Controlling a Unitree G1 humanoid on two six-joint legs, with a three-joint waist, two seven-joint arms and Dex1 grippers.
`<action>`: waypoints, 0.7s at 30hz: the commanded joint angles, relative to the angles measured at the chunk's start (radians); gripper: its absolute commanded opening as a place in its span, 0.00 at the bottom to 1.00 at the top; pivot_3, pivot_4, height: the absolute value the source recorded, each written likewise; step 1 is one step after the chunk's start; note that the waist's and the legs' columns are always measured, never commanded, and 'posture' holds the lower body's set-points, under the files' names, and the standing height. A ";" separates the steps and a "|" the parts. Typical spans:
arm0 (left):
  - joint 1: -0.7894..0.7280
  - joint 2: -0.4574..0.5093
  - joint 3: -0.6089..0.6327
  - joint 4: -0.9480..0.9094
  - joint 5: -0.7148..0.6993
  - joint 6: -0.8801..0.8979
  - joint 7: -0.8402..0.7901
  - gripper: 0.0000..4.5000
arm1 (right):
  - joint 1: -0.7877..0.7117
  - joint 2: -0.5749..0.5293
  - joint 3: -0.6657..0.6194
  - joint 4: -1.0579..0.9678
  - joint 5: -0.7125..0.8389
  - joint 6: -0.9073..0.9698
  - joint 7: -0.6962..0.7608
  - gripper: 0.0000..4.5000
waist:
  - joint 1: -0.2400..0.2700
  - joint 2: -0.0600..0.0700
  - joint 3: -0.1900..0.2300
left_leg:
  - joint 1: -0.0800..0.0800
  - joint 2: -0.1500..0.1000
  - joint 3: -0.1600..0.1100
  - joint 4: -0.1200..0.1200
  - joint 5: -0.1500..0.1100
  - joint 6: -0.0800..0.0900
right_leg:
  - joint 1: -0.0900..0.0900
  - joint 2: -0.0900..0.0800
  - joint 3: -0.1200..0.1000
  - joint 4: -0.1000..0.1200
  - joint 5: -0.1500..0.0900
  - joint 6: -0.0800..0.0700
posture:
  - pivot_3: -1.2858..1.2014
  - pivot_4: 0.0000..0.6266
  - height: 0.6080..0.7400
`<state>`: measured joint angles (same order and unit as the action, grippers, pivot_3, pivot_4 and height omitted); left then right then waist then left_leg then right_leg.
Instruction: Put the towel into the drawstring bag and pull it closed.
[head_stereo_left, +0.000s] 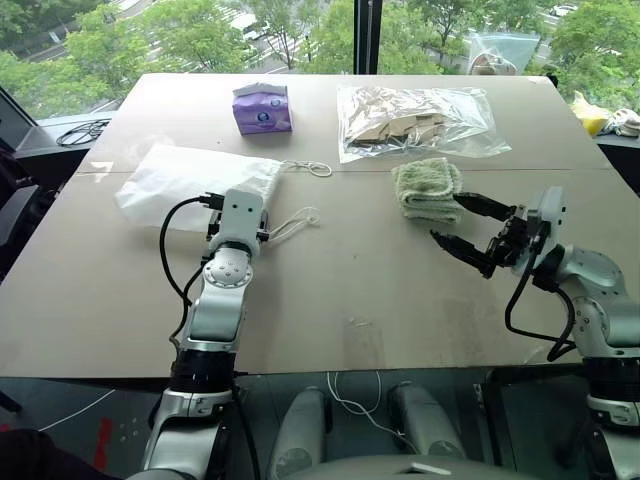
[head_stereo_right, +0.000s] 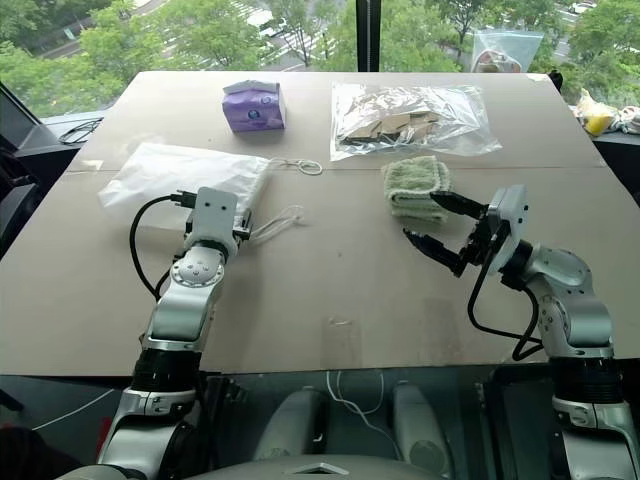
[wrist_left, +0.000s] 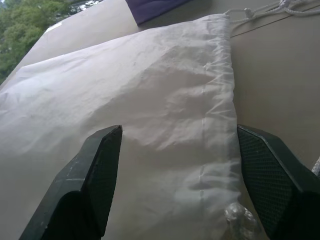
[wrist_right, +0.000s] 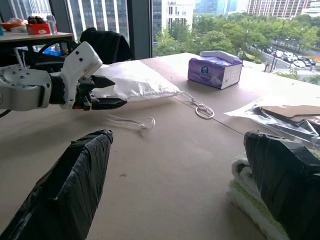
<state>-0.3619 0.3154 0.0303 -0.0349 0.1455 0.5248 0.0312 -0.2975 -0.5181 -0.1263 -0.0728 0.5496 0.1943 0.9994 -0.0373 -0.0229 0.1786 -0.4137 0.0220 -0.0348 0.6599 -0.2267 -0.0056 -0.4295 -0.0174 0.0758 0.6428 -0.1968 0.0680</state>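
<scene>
Left hand (head_stereo_left: 238, 222) is open, and in its wrist view we see its two fingers standing on both sides of the gathered mouth of the bag (head_stereo_left: 196, 183), not yet closed on it. Right hand (head_stereo_left: 468, 231) is open too and holds nothing; it hovers just beside the towel (head_stereo_left: 428, 187), with one finger close to the towel's edge. We judge the task is only at its beginning. The towel lies folded on the tabletop (head_stereo_left: 340, 290), right of centre of the head view, well apart from the bag, which lies flat at upper left with its cords (head_stereo_left: 296, 222) loose. Everything is left: grasp the towel, open the bag, put it in, pull the cords.
</scene>
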 joint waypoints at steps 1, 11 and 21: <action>0.004 0.013 0.028 -0.045 0.031 -0.007 0.025 0.74 | -0.016 0.003 -0.012 -0.014 0.004 -0.020 -0.001 1.00 | 0.000 0.000 0.000 | 0.000 0.000 0.000 0.000 0.000 0.000 | 0.000 0.000 0.000 0.000 0.000 0.000 | 0.52 0.24 1.00; 0.013 0.030 0.062 -0.060 0.075 -0.035 0.067 0.02 | -0.007 0.012 -0.013 -0.023 -0.005 -0.022 -0.019 1.00 | 0.000 0.000 0.000 | 0.000 0.000 0.000 0.000 0.000 0.000 | 0.000 0.000 0.000 0.000 0.001 -0.001 | 0.52 0.24 1.00; -0.009 0.069 0.057 -0.085 0.155 -0.158 0.117 0.02 | -0.069 0.033 0.006 0.058 -0.175 -0.032 -0.227 1.00 | 0.000 0.000 0.000 | 0.000 0.000 0.000 0.000 0.000 0.000 | 0.000 0.000 0.000 0.000 0.001 -0.002 | 0.52 0.24 1.00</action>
<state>-0.3509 0.3711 0.0775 -0.0676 0.2731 0.4063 0.1268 -0.3346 -0.4930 -0.1177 -0.0183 0.4237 0.1855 0.8464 -0.0377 -0.0229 0.1786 -0.4135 0.0220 -0.0346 0.6599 -0.2267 -0.0057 -0.4295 -0.0176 0.0757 0.6429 -0.1953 0.0656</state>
